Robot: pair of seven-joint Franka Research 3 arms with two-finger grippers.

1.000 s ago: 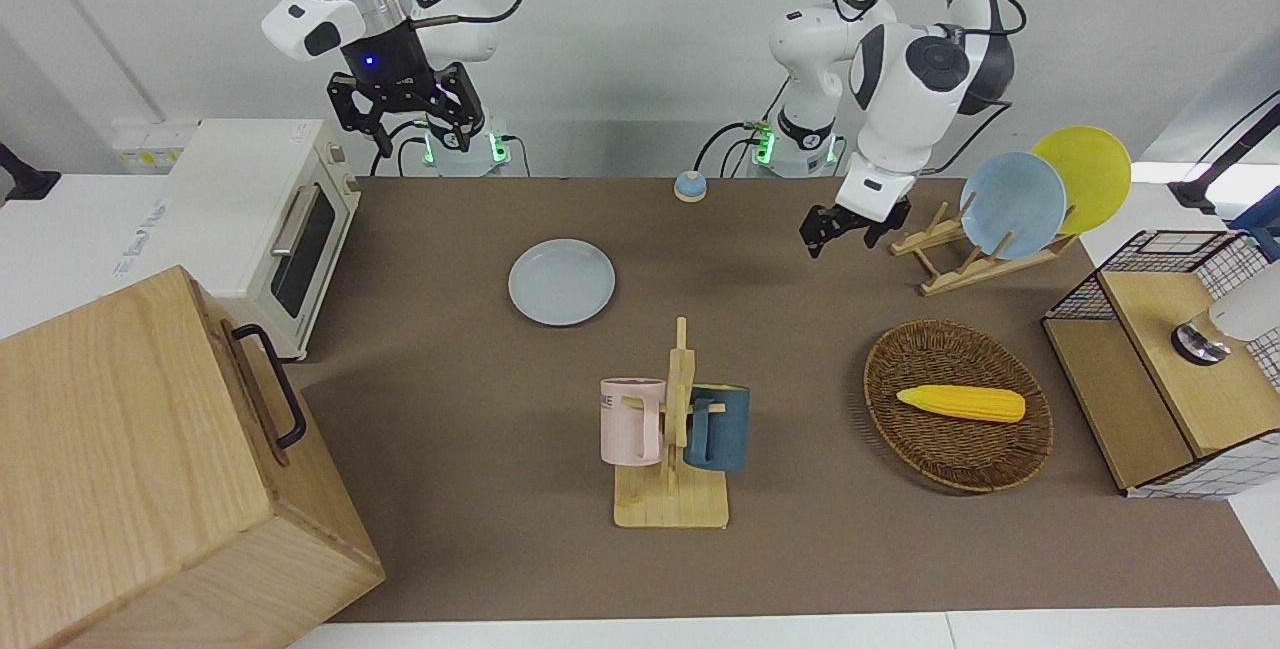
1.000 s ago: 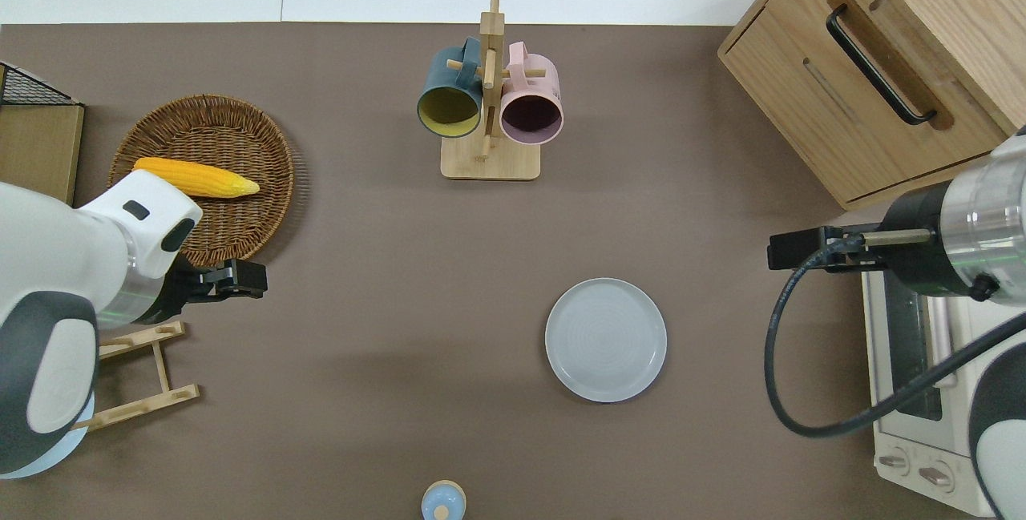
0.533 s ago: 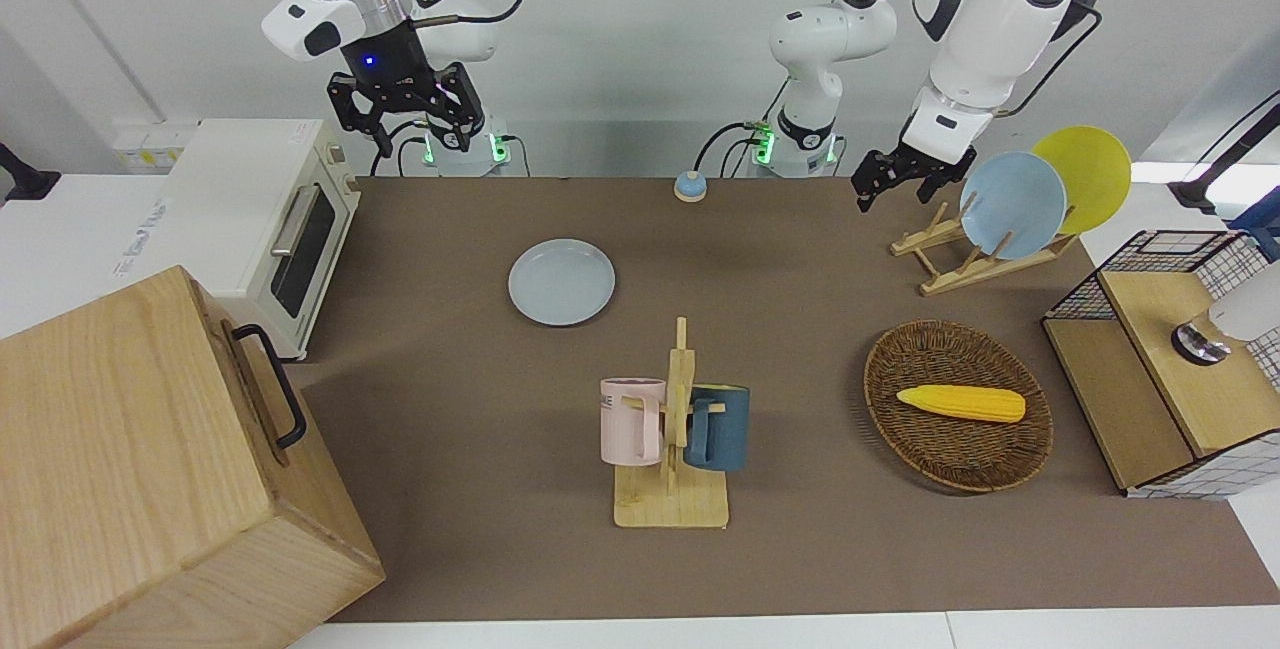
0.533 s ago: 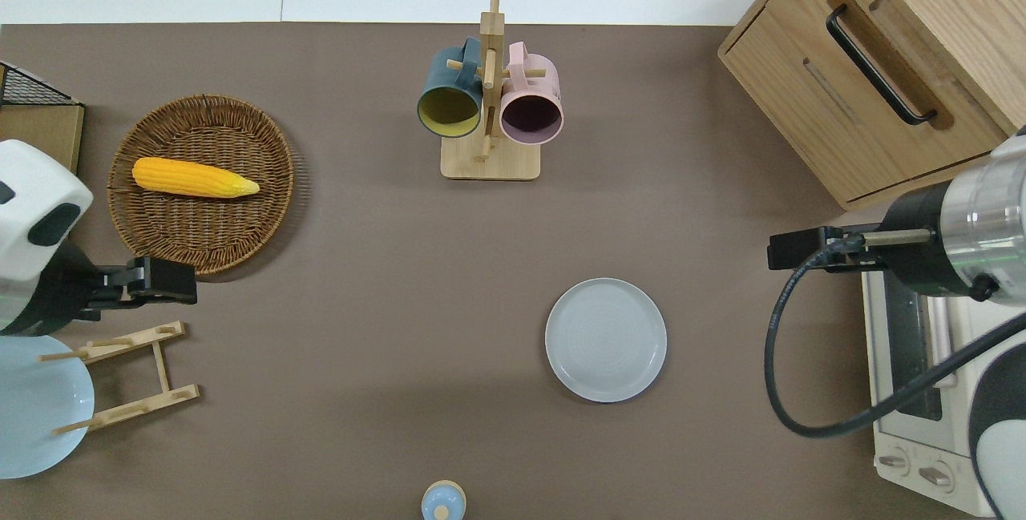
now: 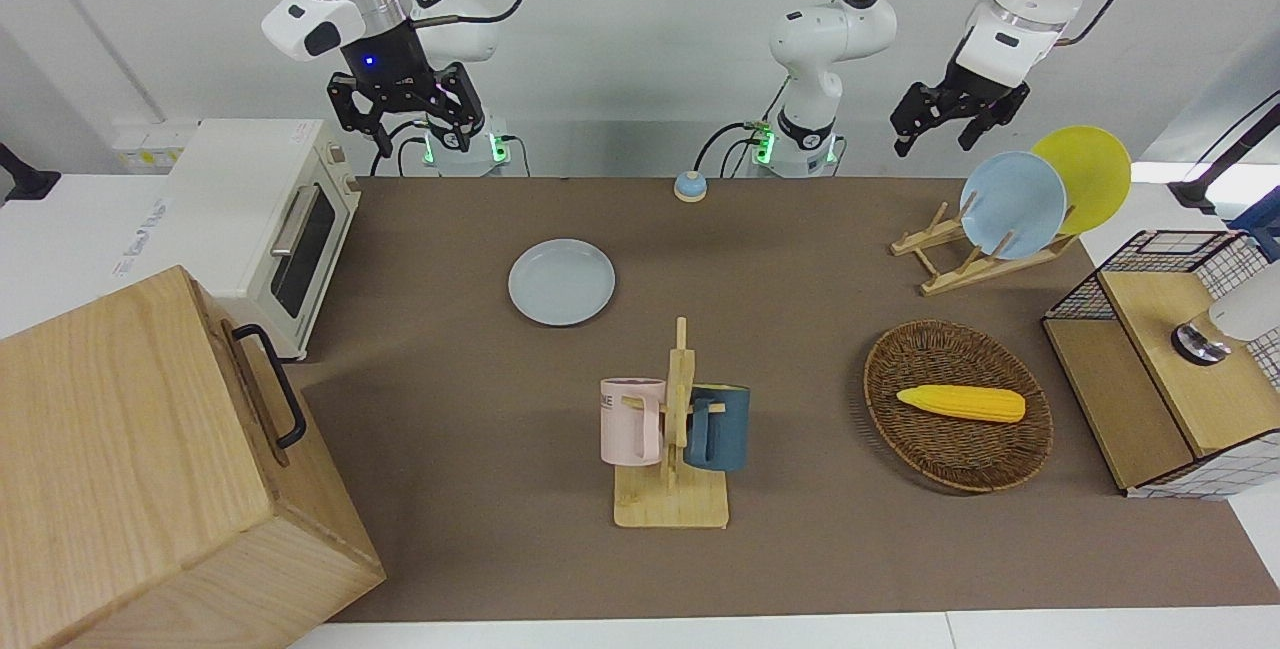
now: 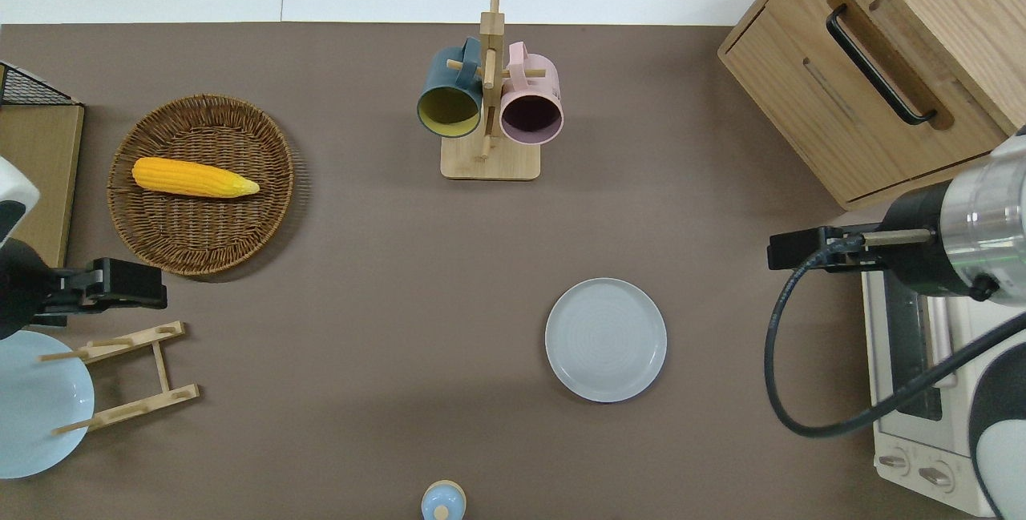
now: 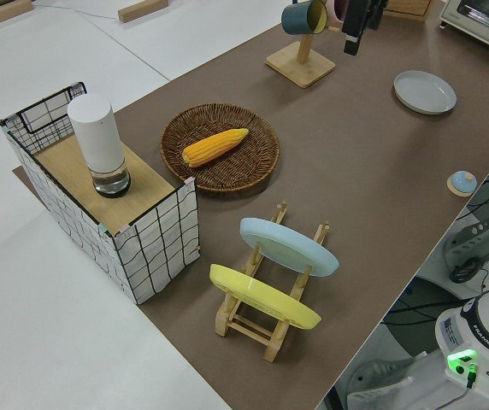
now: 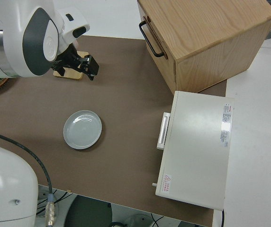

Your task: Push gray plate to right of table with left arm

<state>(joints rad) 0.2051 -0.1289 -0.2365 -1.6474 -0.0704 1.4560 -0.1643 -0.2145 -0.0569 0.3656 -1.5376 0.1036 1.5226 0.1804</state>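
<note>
Gray plate point(image 6: 606, 340), round and shallow, lies flat on matte brown table point(image 6: 377, 264); left gripper point(image 5: 945, 115) spread.

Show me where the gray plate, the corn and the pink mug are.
gray plate point(image 6: 605, 340), overhead view, centre of its flat well.
corn point(image 6: 195, 177), overhead view, middle of the cob, lying in the wicker basket.
pink mug point(image 5: 630, 421), front view, side wall of the mug hanging on the rack.

Bright, even light from above, soft faint shadows on the table point(image 5: 800, 259), everything in sharp focus.
</note>
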